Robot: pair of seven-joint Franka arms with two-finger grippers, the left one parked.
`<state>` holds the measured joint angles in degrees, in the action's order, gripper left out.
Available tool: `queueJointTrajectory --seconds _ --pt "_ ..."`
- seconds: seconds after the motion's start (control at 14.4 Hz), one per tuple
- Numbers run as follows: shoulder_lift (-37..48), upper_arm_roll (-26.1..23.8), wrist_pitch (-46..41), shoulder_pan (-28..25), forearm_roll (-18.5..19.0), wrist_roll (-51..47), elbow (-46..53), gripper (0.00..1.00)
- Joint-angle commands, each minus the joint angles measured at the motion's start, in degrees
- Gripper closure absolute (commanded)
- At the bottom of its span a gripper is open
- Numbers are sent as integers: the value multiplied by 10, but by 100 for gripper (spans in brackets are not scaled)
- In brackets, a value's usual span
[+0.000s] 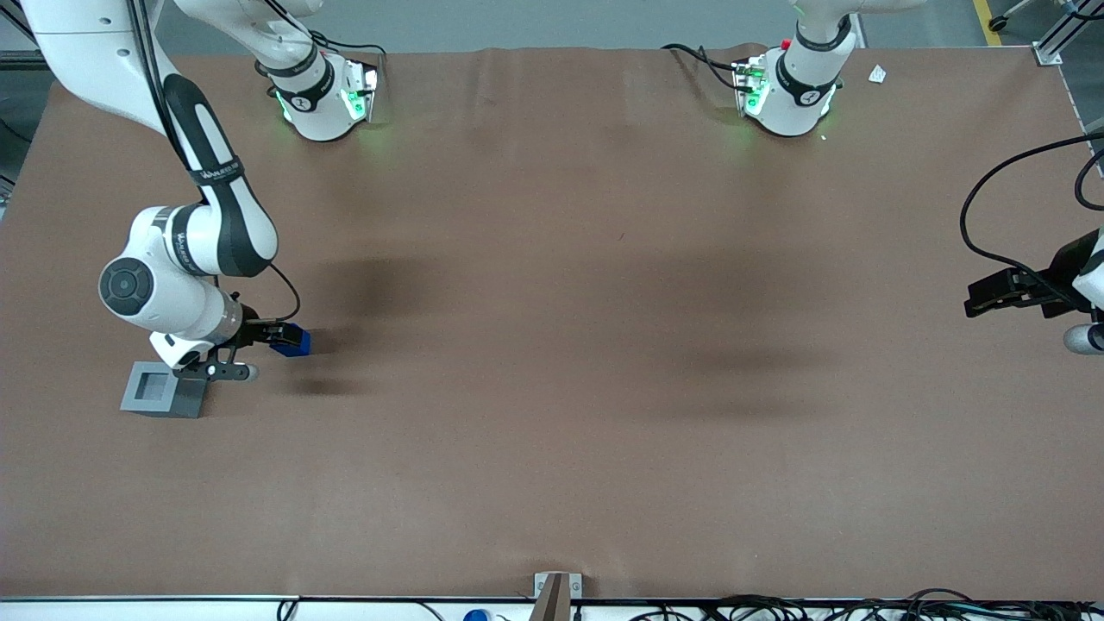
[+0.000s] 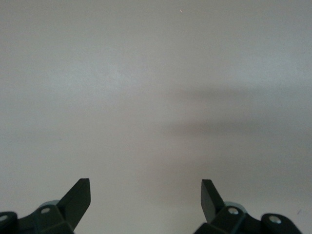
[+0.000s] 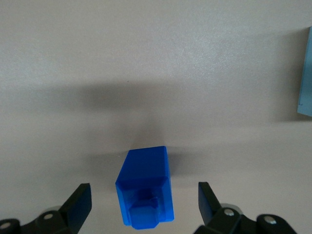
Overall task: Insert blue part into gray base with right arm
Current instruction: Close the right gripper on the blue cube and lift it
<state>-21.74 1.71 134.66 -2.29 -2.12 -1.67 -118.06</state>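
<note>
Brown table cover (image 1: 552, 362): matte, spread under everything; cut off at the front view's edges.
Right arm (image 1: 185, 259): white with black bands, upper links running out of the front view; elbow bent, forearm coming down toward the camera, wrist turned downward just above the gray base.
Gray base (image 1: 164, 390): light gray box at the working arm's end of the table, square socket facing up; the corner nearest the wrist hidden under the gripper mount. In the right wrist view only a pale sliver (image 3: 305, 73), cut by the frame edge.
Gripper (image 1: 278, 338): black, pointing almost straight down at the table; fingers (image 3: 80, 201) spread wide, clear of the part on both sides, holding nothing.
Blue part (image 3: 145, 192): bright blue, between the spread fingers without touching either, stud facing the wrist camera. From the front (image 1: 293, 341), partly hidden by the fingertips, beside the gray base and slightly farther from the camera; resting on the cover or not, hard to tell.
</note>
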Motion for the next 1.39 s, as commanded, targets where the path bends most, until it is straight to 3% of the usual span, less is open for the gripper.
queueJointTrajectory --seconds 0.0,0.28,0.56,0.77,0.83,0.97,1.04,1.32 --pt "-1 -3 51 4 -3 9 -34 8" --pt "-3 -3 63 4 -3 9 -46 10" --pt "-2 -3 51 -2 -3 10 -49 24" --pt "0 -3 32 -2 -3 10 -48 44" --pt "3 -3 29 -2 -3 10 -47 54" --pt "6 -3 18 -2 -1 16 -43 84" --pt "6 -2 10 -2 0 16 -37 93" --pt "12 0 -40 18 3 17 9 95"
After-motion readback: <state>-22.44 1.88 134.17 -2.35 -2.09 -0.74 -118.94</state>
